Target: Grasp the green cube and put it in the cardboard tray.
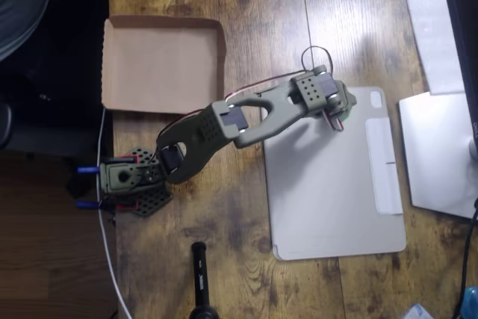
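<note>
Looking straight down, overhead view, 1 arm on a wooden table.
Arm: olive-green, base at the table's left edge, links reaching up and to the right across the planks.
Gripper: head sits over the middle of the grey tablet cover's top edge; fingers are hidden beneath the wrist housing, so I cannot tell how far apart they stand or whether anything is held.
Cable: a thin wire loop shows just above the gripper head; red and black leads run along the upper arm.
Green cube: not made out anywhere in this view; its place cannot be told.
Cardboard tray: shallow brown square, upper left of the table, its left rim at the table's edge; bottom bare, low rims folded up. It lies well apart from the gripper head, with the arm's middle link passing just below its lower-right corner.
Tablet cover: flat on the table, right of centre, a pale strip along its right side.
Other: white cable running down beside the base; a dark cylindrical object at the bottom edge; pale flat items at the right edge.
</note>
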